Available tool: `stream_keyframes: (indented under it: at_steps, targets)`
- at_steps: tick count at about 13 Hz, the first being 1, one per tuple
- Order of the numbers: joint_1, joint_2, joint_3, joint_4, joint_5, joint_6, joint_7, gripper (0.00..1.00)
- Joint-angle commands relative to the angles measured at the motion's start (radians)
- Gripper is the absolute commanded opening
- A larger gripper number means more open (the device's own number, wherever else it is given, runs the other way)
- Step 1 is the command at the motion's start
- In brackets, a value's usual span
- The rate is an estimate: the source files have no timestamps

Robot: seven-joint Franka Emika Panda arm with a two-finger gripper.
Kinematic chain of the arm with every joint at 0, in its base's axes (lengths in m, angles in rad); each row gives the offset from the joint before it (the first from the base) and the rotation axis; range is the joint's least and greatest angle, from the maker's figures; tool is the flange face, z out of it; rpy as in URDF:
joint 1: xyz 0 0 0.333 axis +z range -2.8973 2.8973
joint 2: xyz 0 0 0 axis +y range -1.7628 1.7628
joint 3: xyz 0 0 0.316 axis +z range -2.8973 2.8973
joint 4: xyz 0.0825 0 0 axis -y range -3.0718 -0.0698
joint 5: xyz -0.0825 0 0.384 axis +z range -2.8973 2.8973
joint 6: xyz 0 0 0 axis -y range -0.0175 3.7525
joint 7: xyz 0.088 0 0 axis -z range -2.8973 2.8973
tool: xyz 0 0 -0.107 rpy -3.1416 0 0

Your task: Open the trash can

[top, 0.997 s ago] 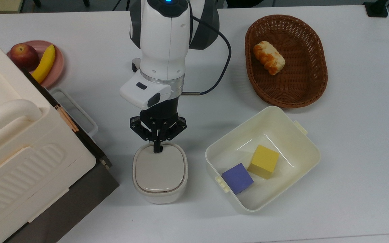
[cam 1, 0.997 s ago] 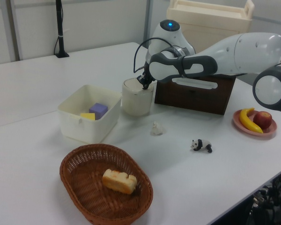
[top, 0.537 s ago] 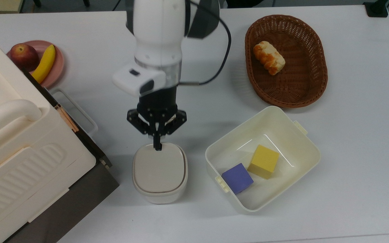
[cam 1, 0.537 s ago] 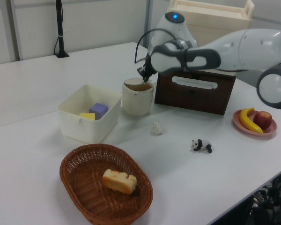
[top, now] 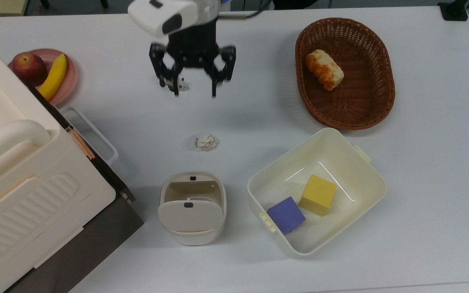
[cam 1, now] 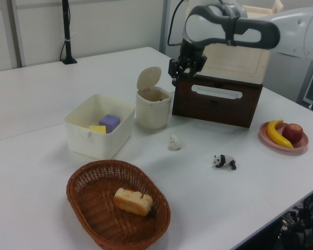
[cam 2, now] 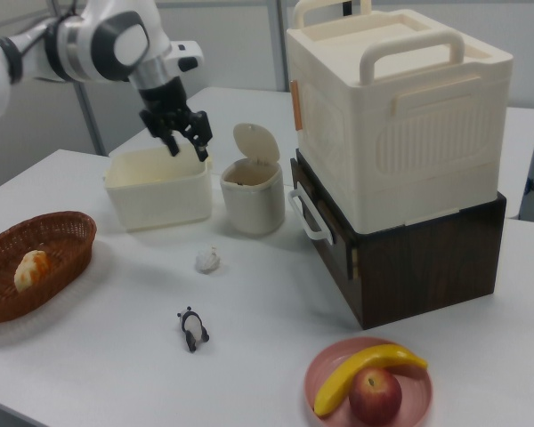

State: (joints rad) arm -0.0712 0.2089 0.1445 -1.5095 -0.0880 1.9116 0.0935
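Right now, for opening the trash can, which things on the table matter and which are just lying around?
Matter: trash can, its lid already up; end effector, open, raised clear.

Lying around: tub with yellow cube and purple cube; basket with bread; paper ball; toy panda; plate with apple and banana; big box.

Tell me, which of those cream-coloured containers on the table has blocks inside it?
The wide lidless tub, beside the wicker basket: it holds a yellow block and a purple block. The small trash can has a flipped-up lid, and the big ribbed box is closed.
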Motion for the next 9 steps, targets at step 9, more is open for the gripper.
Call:
stream_keyframes:
  at_steps: [9]
  targets:
    - [0.097,-0.24,-0.167,-0.11,0.099,-0.301,0.006,1.0]
